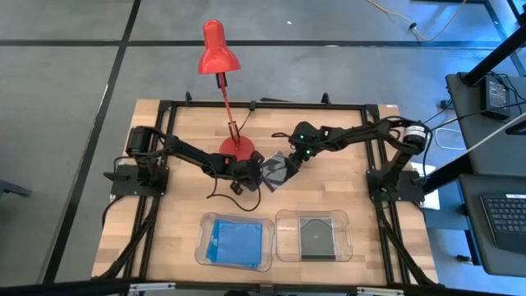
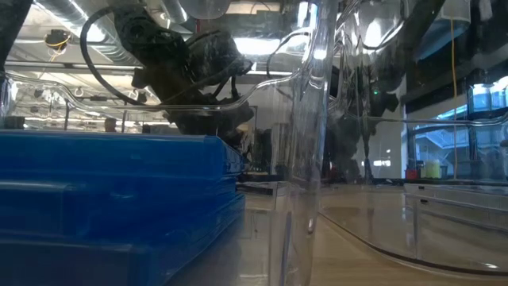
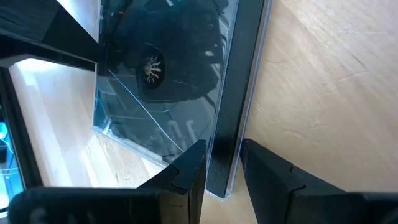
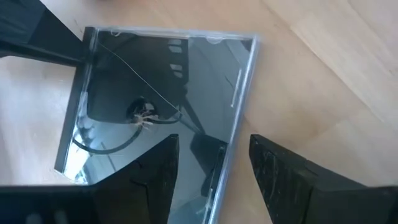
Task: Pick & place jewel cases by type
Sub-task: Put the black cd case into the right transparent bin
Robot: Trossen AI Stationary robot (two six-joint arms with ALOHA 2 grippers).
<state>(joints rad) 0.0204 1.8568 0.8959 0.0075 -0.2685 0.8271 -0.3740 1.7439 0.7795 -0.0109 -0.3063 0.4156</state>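
Dark jewel case [image 1: 278, 169] lies corner-on | left tool [image 3: 222, 167] apparently pinching its spine | right tool [image 4: 214, 163] spread

A dark grey jewel case [image 1: 279, 168] with a clear cracked cover is seen on the pale wood table [image 1: 181, 205]; translucent blue cases [image 1: 236, 241] and a black case [image 1: 315, 235] are shown in clear trays [image 1: 283, 222], beside a red lamp [image 1: 220, 51]

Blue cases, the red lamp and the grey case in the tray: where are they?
blue cases [image 1: 236, 240], high view, top of the stack
red lamp [image 1: 219, 51], high view, its shade
grey case [image 1: 313, 233], high view, its middle
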